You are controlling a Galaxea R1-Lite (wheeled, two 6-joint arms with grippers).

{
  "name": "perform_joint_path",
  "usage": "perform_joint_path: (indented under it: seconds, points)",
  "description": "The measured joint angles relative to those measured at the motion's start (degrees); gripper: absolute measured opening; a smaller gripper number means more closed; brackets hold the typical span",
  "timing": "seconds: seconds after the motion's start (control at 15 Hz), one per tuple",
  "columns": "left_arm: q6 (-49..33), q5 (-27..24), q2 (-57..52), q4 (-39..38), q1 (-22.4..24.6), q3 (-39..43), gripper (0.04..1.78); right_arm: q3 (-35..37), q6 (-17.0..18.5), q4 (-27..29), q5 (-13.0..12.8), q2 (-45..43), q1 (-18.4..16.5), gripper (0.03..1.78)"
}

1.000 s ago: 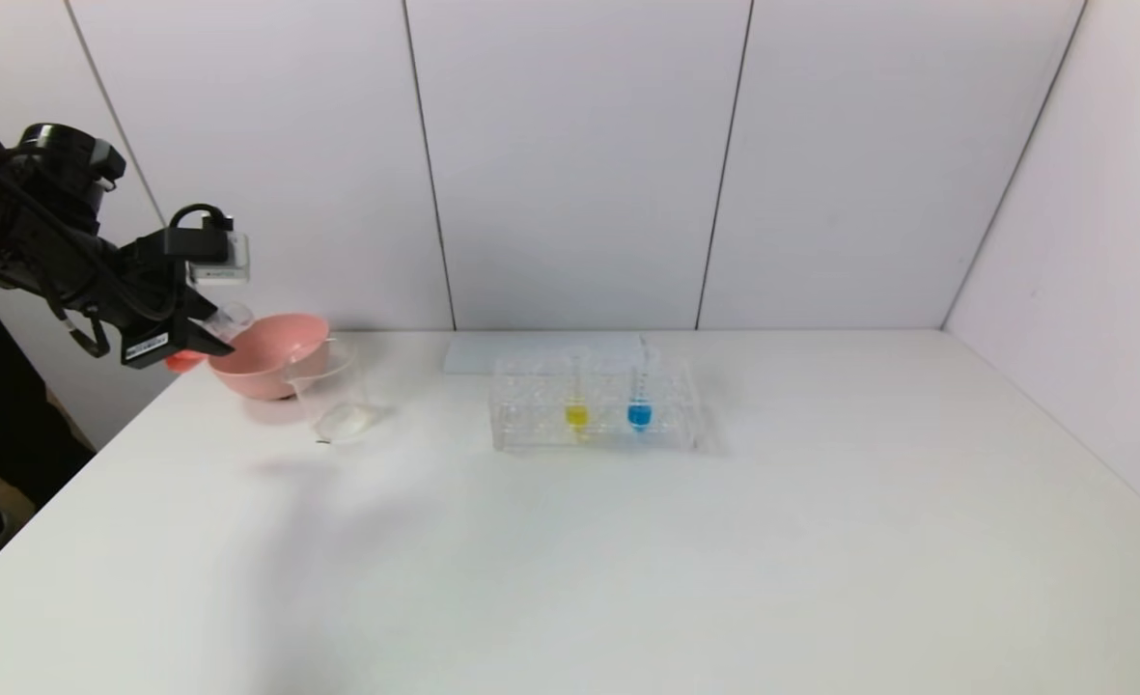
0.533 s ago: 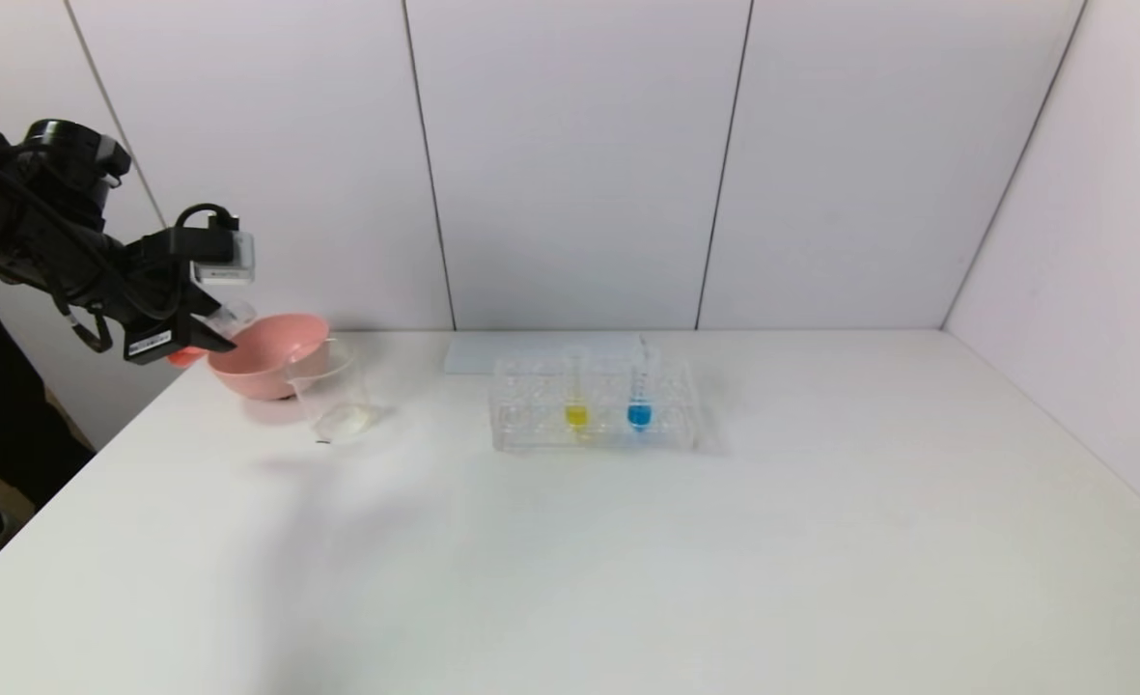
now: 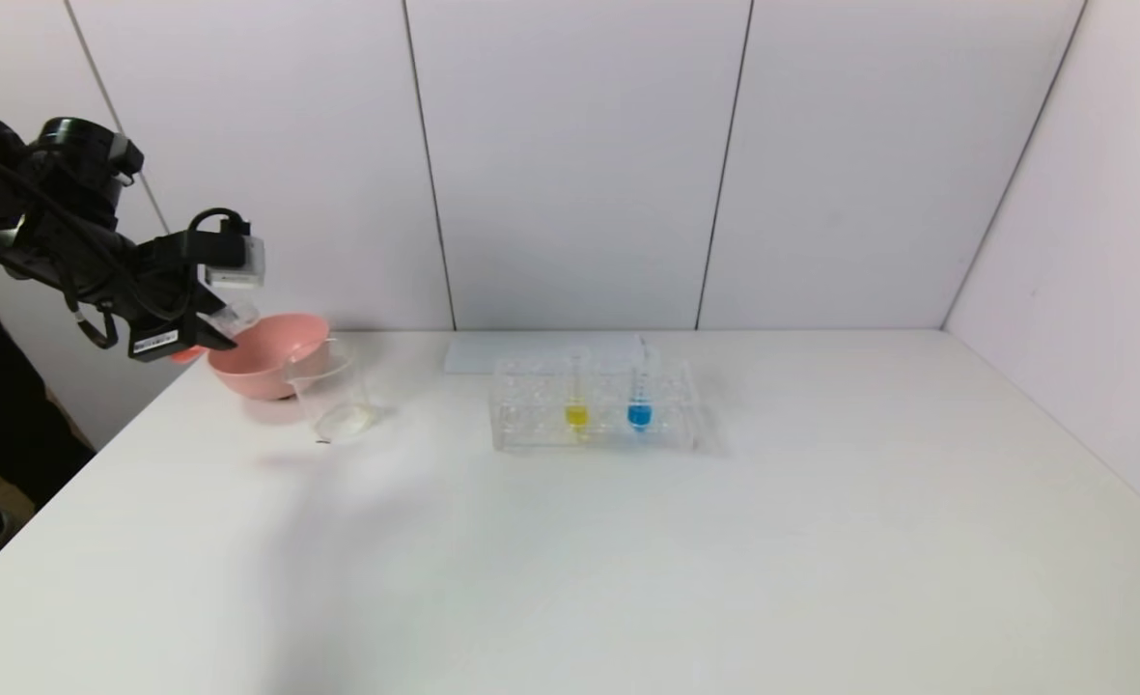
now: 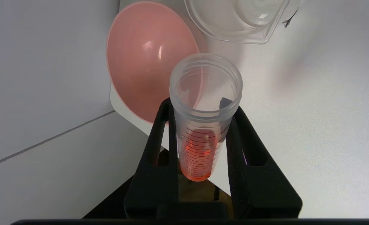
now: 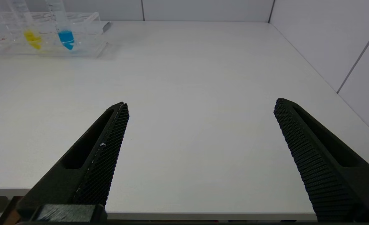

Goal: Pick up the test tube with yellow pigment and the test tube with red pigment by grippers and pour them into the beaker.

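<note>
Red-orange liquid marks the test tube with red pigment (image 4: 203, 125), pinched by the left pincer (image 4: 203, 109) beside the pink bowl (image 3: 265, 362) and largely hidden in the head view; two tubes remain racked (yellow (image 3: 576, 401), blue (image 3: 639, 401)); one beaker (image 3: 333, 401); right pincer (image 5: 200, 107) spread.

The left arm (image 3: 48, 232) is matte black, with a bulky cylindrical wrist, looping black cables and a small white box module (image 3: 237, 265) beside a white label. The right gripper (image 5: 200, 106) has long black wedge-shaped fingers (image 5: 103, 150) with slotted sides and cross-hatched inner pads.
</note>
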Motion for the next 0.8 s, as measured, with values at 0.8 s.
perform_joint_path:
  seconds: [0.8]
  points:
    - [2.45, 7.84, 1.07, -1.38, -2.57, -0.26, 0.45, 0.00, 0.00, 0.00, -0.02, 0.00, 0.00, 1.70]
